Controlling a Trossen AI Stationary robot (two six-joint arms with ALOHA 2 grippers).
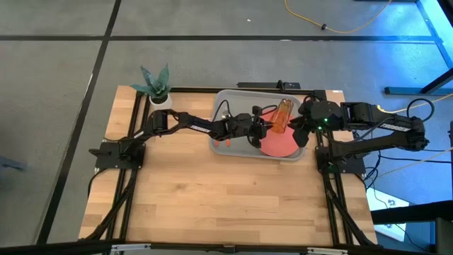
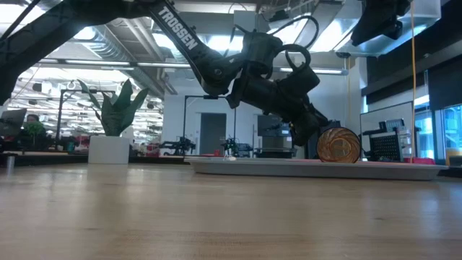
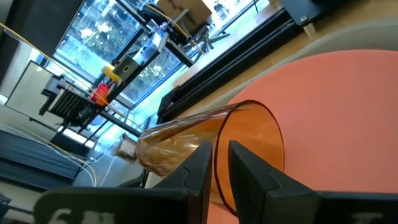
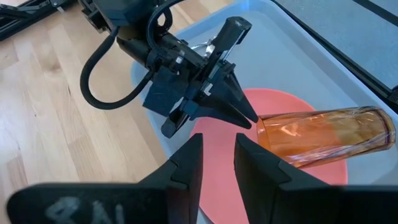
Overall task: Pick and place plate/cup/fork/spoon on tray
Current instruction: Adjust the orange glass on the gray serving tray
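I've got the left gripper [image 4: 249, 118] over the tray [image 1: 225, 99], its fingers slightly open around the rim of the cup [image 4: 323, 140]. The cup lies on its side, mouth end over the plate [image 1: 279, 144], which sits in the tray. My right gripper [image 4: 216, 163] hovers near the plate, fingers slightly apart and holding nothing. A potted plant [image 1: 157, 86] stands at the bench's [image 1: 226, 198] far corner.

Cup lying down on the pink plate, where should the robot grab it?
Grip the see-through amber plastic cup by its rim, one jaw inside, one outside, from the open mouth's side. It lies tipped over on the flat round pink plate, mouth facing the left gripper.
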